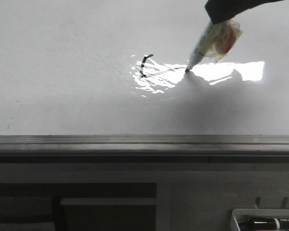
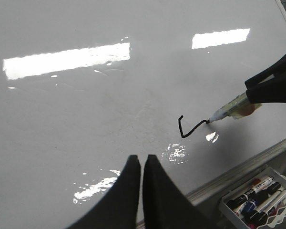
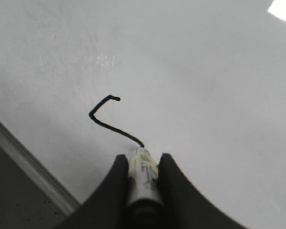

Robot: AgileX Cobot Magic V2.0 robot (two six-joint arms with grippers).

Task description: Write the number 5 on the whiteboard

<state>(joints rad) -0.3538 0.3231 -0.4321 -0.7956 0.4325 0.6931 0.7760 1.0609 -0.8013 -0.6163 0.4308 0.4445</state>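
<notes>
The whiteboard (image 1: 62, 72) fills most of every view. On it, the number 5 (image 1: 145, 65) shows as a thin black hooked line: a short bar, a down stroke and a curve running to the marker's tip. My right gripper (image 3: 143, 158) is shut on a white marker (image 3: 143, 169), wrapped in tape, whose tip (image 1: 188, 70) touches the board at the end of the line (image 2: 188, 130). From the front, the right gripper (image 1: 220, 18) enters at the top right. My left gripper (image 2: 142, 161) hovers over bare board near the rail, jaws together, holding nothing.
A grey metal rail (image 1: 144, 142) runs along the board's near edge. Beyond it, at the right, a white tray (image 2: 227, 206) holds several spare markers (image 2: 257, 191). Ceiling lights glare on the board (image 1: 231, 71).
</notes>
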